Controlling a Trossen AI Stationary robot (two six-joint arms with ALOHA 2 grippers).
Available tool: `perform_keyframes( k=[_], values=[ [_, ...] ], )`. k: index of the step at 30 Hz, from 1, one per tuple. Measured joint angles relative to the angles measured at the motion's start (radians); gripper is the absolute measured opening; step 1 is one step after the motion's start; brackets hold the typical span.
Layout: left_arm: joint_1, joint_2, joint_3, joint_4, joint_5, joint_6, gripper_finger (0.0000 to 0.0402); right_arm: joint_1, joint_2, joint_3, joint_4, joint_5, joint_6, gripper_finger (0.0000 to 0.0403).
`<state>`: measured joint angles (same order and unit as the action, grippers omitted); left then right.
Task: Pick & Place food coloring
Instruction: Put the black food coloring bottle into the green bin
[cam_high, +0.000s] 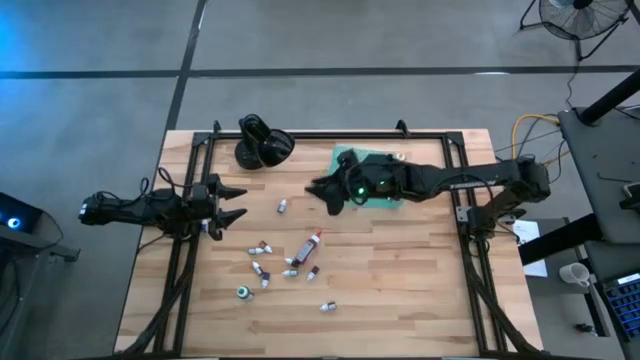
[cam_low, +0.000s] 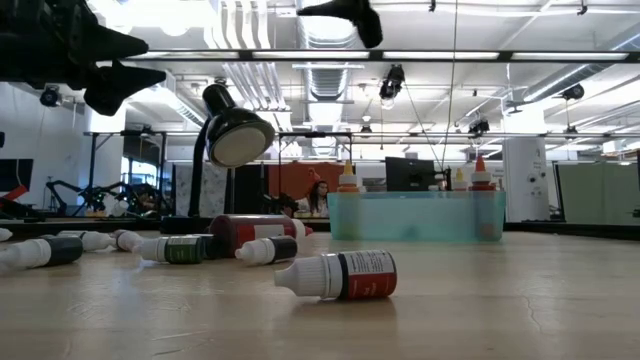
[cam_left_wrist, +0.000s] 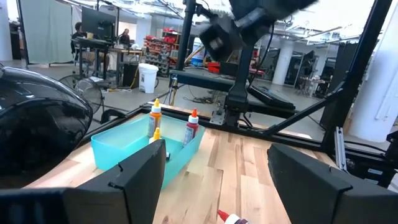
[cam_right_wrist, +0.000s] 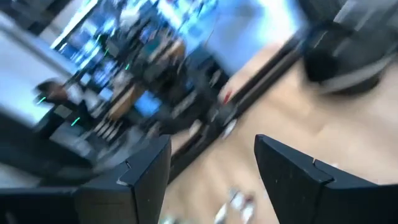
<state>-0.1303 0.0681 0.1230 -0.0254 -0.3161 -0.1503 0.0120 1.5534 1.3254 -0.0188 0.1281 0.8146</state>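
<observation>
Bottles (cam_left_wrist: 191, 126) upright in teal tray (cam_left_wrist: 118, 149), left wrist and low views.

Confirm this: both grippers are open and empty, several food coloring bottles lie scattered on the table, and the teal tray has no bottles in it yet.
One part is wrong. The teal tray already has bottles standing in it, as the left wrist view shows. The rest holds: the left gripper and right gripper are open and empty, and several food coloring bottles lie scattered on the table.
</observation>
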Motion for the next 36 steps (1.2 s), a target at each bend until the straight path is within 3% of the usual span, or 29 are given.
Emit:
perform_keyframes(
  k=[5, 7, 10, 13, 16, 20, 23, 36],
  values=[
    [0.0, 0.0, 0.0, -0.003, 0.0, 0.0, 0.0255, 0.016, 0.113, 0.041, 0.116, -0.318, 0.107, 0.0224],
    [0.0, 0.002, 0.0, -0.005, 0.0, 0.0, 0.0255, 0.03, 0.166, 0.092, 0.078, -0.379, 0.112, 0.0224],
    [0.0, 0.002, 0.0, -0.009, 0.0, 0.0, 0.0255, 0.075, 0.236, 0.21, -0.105, -0.385, 0.065, 0.0224],
    [0.0, 0.003, 0.0, -0.014, 0.0, 0.0, 0.0255, 0.125, 0.289, 0.351, -0.415, -0.372, -0.003, 0.0224],
    [0.0, 0.003, 0.0, -0.014, 0.0, 0.0, 0.0255, 0.182, 0.329, 0.472, -0.733, -0.278, -0.071, 0.0224],
    [0.0, 0.003, 0.0, -0.014, 0.0, 0.0, 0.0255, 0.252, 0.366, 0.565, -1.005, -0.126, -0.135, 0.0224],
    [0.0, 0.004, 0.0, -0.016, 0.0, 0.0, 0.0255, 0.295, 0.403, 0.58, -1.053, -0.1, -0.227, 0.0224],
    [0.0, 0.004, 0.0, -0.017, 0.0, 0.0, 0.0255, 0.373, 0.648, 0.584, -1.03, -0.222, -0.506, 0.0224]
  ],
)
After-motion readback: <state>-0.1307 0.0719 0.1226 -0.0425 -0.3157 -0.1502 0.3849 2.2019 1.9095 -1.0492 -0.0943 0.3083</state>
